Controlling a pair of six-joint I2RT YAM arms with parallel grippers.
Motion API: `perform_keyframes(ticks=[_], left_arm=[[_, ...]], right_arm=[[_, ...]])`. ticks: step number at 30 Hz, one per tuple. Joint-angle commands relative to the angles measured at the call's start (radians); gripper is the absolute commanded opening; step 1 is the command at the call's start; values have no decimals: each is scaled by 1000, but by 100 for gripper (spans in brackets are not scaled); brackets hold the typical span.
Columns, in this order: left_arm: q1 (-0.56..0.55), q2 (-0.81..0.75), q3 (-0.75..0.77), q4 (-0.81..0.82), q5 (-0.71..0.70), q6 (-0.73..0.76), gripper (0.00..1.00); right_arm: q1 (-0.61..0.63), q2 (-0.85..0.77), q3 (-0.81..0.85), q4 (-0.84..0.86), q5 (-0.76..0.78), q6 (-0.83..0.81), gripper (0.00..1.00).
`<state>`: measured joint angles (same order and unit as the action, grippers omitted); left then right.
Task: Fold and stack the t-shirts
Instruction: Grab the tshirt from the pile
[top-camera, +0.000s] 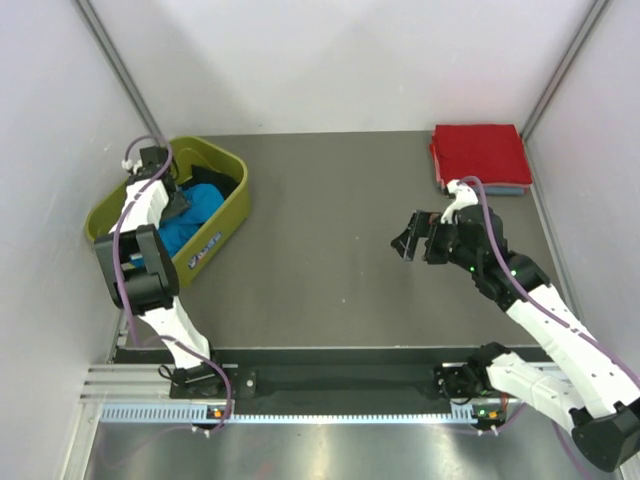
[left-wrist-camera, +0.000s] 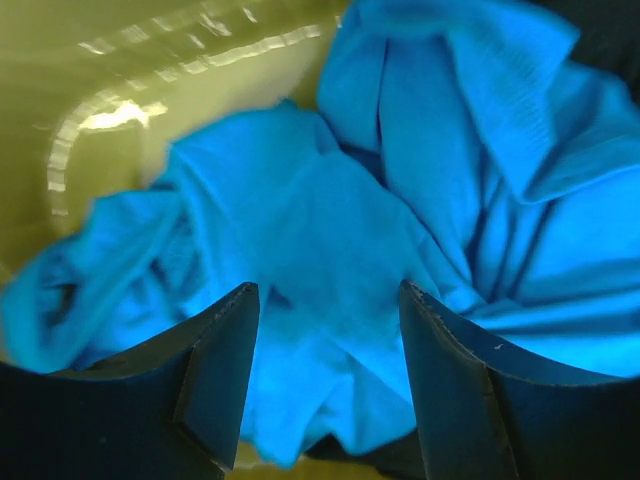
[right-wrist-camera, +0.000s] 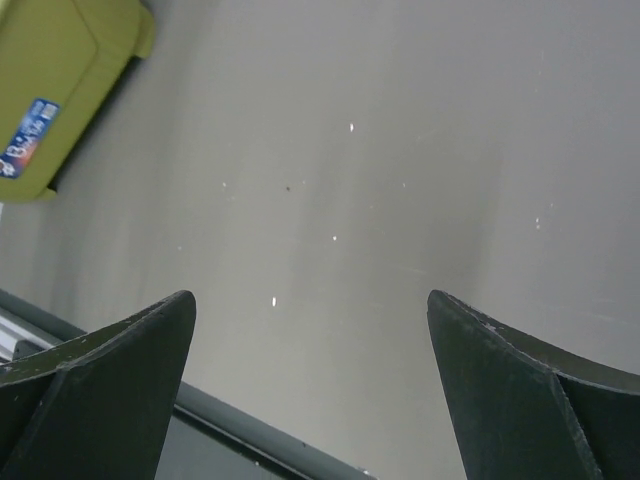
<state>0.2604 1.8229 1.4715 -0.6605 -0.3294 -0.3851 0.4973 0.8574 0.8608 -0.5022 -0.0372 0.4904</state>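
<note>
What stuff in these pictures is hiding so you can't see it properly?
1. Top view: the left arm covers part of the turquoise t-shirt in the tub.
2. Top view: the red t-shirt hides all but a blue edge of the t-shirt beneath.
3. Left wrist view: the dark cloth is cut off by the corner.
4. The tub's label: too small to read.

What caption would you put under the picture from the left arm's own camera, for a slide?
Open left tool poised over a crumpled turquoise t-shirt inside the green tub.
</note>
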Motion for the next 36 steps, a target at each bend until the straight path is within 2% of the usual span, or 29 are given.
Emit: perform_keyframes(ticks=[1,3,5,6,8,11,16,27,30,32,34,36], left_arm=[[25,47,-49,88,55,-40,62],[36,105,-42,88,79,-46,59],[39,163,37,36,122,-44,44],[40,179,71,-5,127,-40,32],[40,187,139,-62,122,-26,0],[42,127,180,-76,130,15,0],[28,-28,237,-19,366,64,0],[-13,-168,389,-25,362,104,0],[-13,-220,385,96,481,74,0],[-19,-272,330,293,617,26,0],[-47,-303,297,416,653,2,0],[-76,-294,344,453,661,0,0]], right_arm=[[12,22,73,10,-21,-13,100],[11,32,93,8,-26,-9,100],[11,40,110,1,-26,0,100],[12,42,125,-5,-27,7,100],[12,37,135,-6,-32,13,100],[12,28,139,2,-32,16,99],[12,23,130,16,-21,11,100],[12,-14,101,36,-27,23,100],[12,-14,110,36,-27,17,100],[12,-14,118,36,-27,13,100],[11,-15,121,34,-26,10,100],[11,-17,124,31,-17,7,100]])
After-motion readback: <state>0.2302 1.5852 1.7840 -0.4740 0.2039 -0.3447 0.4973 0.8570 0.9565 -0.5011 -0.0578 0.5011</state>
